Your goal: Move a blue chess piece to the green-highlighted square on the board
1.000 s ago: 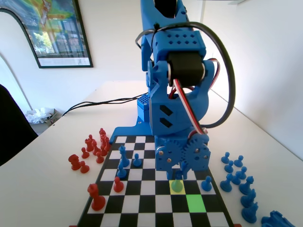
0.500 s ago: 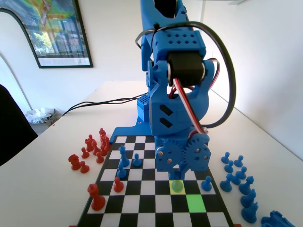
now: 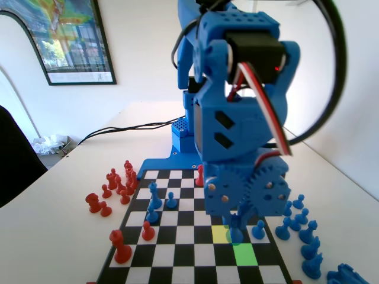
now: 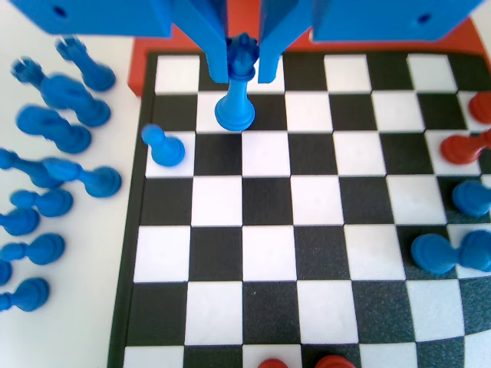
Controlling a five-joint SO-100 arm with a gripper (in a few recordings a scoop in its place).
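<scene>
Blue chess piece (image 4: pixel 239 92) clamped at its crowned head between the gripper (image 4: pixel 244 67) jaws, held upright over the board (image 4: pixel 268 230), just beside the green square (image 3: pixel 244 254), near a blue pawn (image 4: pixel 163 146)

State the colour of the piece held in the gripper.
Blue. The piece between the gripper jaws shows best in the wrist view.

No lettering, label or number is legible on anything here.
</scene>
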